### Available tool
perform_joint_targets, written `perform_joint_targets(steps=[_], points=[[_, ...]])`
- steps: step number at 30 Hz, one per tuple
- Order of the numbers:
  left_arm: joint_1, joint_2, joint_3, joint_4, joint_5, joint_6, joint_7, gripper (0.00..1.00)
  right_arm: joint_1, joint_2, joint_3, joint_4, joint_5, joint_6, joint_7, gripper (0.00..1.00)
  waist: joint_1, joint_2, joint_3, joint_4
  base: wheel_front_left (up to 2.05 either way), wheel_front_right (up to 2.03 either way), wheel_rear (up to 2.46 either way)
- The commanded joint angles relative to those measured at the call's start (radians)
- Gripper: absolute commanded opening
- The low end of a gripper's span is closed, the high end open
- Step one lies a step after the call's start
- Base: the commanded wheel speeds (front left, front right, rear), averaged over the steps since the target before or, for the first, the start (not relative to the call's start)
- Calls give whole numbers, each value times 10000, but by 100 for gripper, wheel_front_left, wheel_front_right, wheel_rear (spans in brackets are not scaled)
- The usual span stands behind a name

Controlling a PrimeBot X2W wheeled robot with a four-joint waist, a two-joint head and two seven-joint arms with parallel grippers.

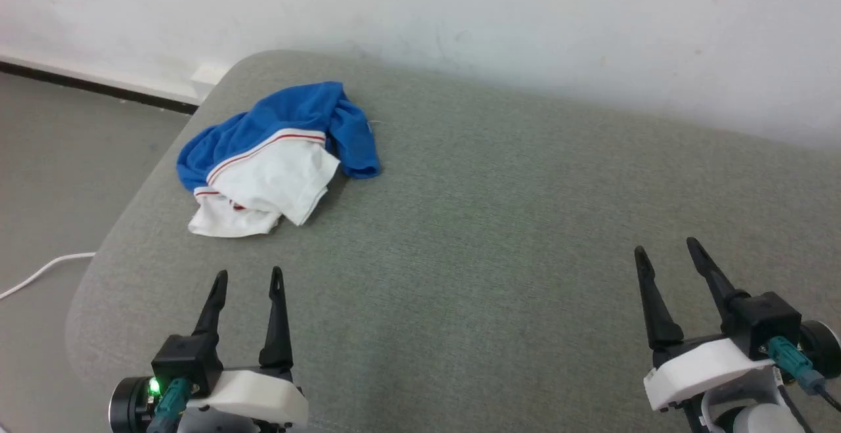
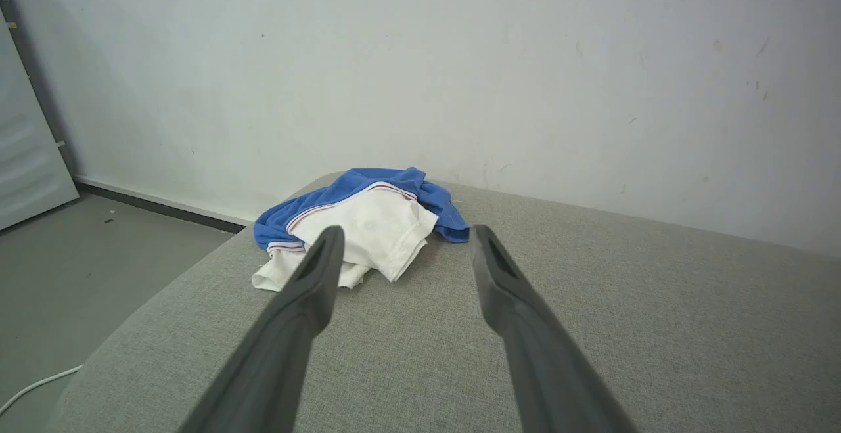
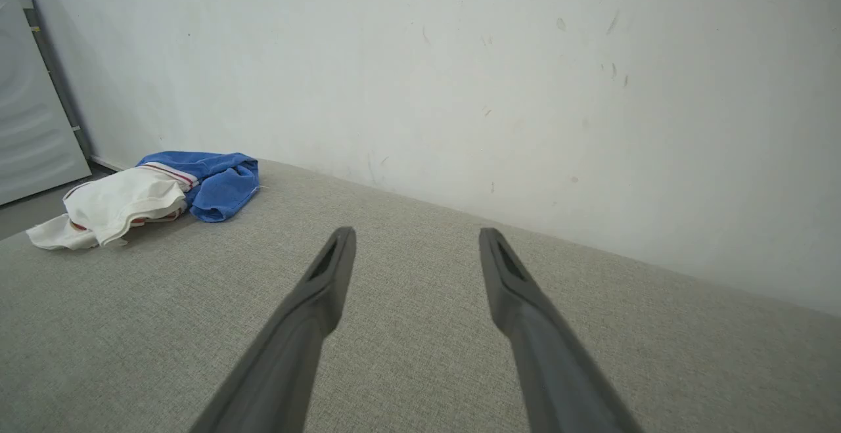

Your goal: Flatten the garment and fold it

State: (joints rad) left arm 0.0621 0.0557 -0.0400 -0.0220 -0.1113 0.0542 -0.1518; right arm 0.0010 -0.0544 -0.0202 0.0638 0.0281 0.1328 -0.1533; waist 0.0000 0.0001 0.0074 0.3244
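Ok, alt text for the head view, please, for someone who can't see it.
A crumpled blue-and-white garment lies bunched near the far left corner of a grey fabric surface. The left end effector and right end effector sit open nearer the camera, both clear of it.

The garment [image 1: 279,157] lies crumpled at the upper left of the head view, blue bunched behind white, red-striped trim showing.
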Motion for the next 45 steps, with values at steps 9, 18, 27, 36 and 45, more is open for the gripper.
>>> perform_joint_targets(steps=[9,18,27,36,45], points=[[262,-37,-61,49,-180,58,-269,100,88,27,230,209,118,-14,-255,100,0,-1,-24,820,0,0,0],[361,-41,-125,119,-294,52,-457,100,114,30,389,443,168,-16,-443,100,0,-1,-87,1480,0,0,0],[473,-45,-139,177,-392,85,-645,100,114,33,471,613,246,-17,-631,100,0,-1,-156,2002,0,0,0],[553,-49,-172,224,-497,68,-833,100,111,37,456,752,313,-19,-818,100,0,-1,-178,2371,0,0,0],[557,-53,-242,264,-592,72,-1022,100,120,40,384,843,386,-20,-1006,100,0,-1,-120,2802,0,0,0]])
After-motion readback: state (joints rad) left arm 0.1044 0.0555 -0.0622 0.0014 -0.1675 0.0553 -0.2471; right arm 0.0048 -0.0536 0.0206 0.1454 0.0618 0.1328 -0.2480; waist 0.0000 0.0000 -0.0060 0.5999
